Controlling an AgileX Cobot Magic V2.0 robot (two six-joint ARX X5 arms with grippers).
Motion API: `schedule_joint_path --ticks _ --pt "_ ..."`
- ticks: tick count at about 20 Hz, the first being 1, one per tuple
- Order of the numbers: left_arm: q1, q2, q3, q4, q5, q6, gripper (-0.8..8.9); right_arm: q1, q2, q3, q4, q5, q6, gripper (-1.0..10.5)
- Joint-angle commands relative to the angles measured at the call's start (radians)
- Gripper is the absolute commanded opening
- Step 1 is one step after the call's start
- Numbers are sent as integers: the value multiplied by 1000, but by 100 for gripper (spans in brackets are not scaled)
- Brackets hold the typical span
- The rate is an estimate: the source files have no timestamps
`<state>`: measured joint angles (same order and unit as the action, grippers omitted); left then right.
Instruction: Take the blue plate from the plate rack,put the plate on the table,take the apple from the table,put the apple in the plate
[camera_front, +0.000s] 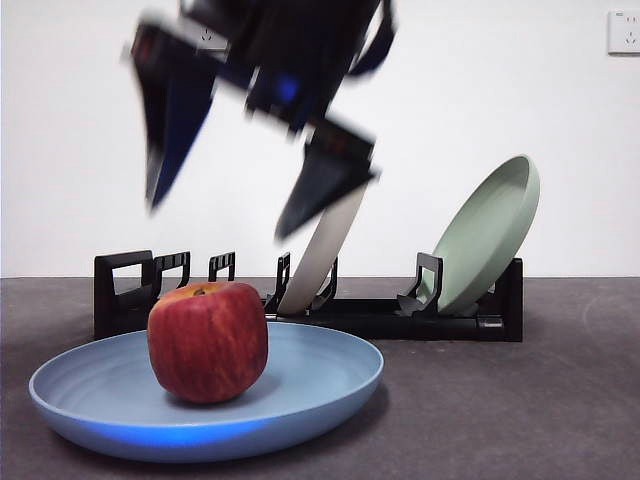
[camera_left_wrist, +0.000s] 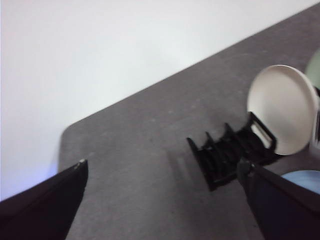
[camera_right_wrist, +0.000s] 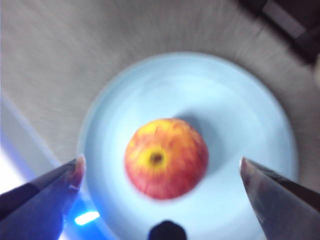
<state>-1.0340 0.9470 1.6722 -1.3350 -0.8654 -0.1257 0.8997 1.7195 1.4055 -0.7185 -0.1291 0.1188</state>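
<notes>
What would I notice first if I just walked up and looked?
The red apple sitting in the middle of the big blue plate at the front of the table. Right above it hangs the right claw, open and blurry. Behind, a black plate rack holds a white plate and a green plate.

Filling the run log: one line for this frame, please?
apple: resting in blue plate | blue plate: flat on table | right gripper: open above apple, empty | left gripper: open, empty, aside
</notes>
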Motion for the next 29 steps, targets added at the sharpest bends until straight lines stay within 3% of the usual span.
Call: schedule_joint_path --ticks 1,7,9,11,12,13,21,29 --pt "2 7 0 -16 66 -13 502 -16 -130 -2 -31 5 2 539" --pt "2 50 0 108 291 37 499 -93 -472 -2 -89 16 -16 533" --pt "2 80 0 151 329 82 455 -117 -559 -2 -134 95 -16 515" --pt "2 112 0 166 362 126 207 -132 -622 -2 -187 190 -24 274" --pt "2 130 0 168 378 154 35 -136 -651 -2 -219 229 -35 100" --pt "2 146 0 168 379 162 -5 -140 -672 -2 -242 256 -52 -27" --pt "74 122 -86 226 378 170 -8 -154 -755 -52 -256 261 -83 -10" --pt "146 -280 -694 568 396 57 -8 -154 -987 -510 -36 259 -34 -11"
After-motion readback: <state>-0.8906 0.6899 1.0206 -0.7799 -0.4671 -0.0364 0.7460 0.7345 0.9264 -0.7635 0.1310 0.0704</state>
